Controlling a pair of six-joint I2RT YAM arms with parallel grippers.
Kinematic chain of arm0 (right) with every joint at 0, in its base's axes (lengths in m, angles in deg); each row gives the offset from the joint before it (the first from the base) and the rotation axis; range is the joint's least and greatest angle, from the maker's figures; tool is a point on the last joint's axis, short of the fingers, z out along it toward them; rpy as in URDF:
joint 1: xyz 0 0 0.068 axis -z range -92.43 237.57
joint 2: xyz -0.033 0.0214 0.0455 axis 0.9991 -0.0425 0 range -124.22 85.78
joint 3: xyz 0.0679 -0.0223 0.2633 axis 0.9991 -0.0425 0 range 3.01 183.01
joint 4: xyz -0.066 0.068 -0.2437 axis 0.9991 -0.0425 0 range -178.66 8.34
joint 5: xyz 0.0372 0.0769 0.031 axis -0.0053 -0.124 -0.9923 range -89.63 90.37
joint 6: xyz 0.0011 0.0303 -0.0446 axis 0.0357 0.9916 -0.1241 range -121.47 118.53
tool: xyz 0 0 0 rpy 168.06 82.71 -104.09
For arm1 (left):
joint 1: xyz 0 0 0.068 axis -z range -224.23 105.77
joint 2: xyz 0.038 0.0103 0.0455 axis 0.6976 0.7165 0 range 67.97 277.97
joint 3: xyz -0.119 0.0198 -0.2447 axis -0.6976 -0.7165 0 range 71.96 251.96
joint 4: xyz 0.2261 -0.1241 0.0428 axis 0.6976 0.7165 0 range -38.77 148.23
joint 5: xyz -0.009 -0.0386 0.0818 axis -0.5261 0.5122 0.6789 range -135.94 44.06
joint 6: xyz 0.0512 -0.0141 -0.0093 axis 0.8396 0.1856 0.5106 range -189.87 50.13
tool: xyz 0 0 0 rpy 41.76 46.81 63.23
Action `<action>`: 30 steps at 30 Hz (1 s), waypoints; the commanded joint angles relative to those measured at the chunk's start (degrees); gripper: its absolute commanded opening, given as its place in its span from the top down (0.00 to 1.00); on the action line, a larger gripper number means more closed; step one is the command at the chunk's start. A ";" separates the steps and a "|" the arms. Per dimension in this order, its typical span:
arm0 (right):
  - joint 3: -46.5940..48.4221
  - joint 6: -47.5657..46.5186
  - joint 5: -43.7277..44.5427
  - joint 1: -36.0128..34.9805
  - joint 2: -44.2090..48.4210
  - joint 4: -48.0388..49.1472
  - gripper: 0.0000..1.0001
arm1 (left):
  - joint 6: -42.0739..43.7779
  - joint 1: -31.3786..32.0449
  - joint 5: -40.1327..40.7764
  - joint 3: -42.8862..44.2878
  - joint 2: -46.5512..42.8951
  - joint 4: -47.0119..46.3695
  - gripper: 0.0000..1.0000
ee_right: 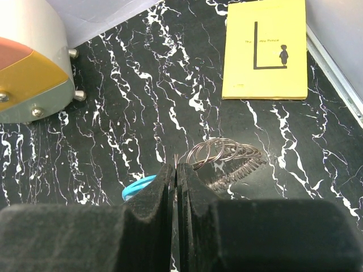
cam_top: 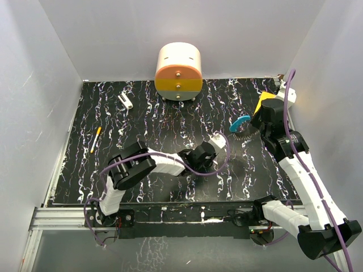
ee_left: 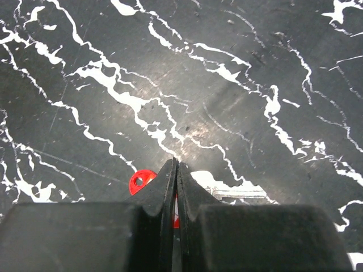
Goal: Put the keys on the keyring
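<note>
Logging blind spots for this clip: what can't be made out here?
Left wrist: red key mostly hidden behind the shut left gripper.
Right wrist: blue part of the keyring largely covered by the shut right gripper.
Top external: key not findable at the left gripper; yellow booklet half hidden by the right arm.

We stretch our left arm (cam_top: 164,164) low and forward, left gripper (ee_left: 174,165) shut just above the red key (ee_left: 140,180). Our right arm (cam_top: 306,181) folds back, then reaches forward, right gripper (ee_right: 174,169) clamped on the keyring (ee_right: 138,186).
</note>
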 commanded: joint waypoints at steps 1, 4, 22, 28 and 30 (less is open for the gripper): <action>0.57 0.81 0.00 0.25 1.54 5.08 0.92 | 0.83 -1.35 -0.66 -1.41 -5.24 3.73 1.00; 0.36 0.84 -0.22 0.32 1.59 5.20 0.92 | 0.91 -2.01 -1.81 -1.22 -6.21 4.75 1.00; -0.74 1.59 -1.97 0.24 2.21 5.76 0.92 | 1.16 -7.49 -18.65 -0.26 -10.57 13.00 0.94; -0.66 1.72 -2.27 0.24 2.26 5.88 0.92 | 1.95 -8.93 -30.39 0.30 -11.70 15.26 0.92; -0.73 1.71 -2.27 0.24 2.33 5.89 0.92 | 2.37 -8.97 -32.44 0.42 -11.37 15.96 0.90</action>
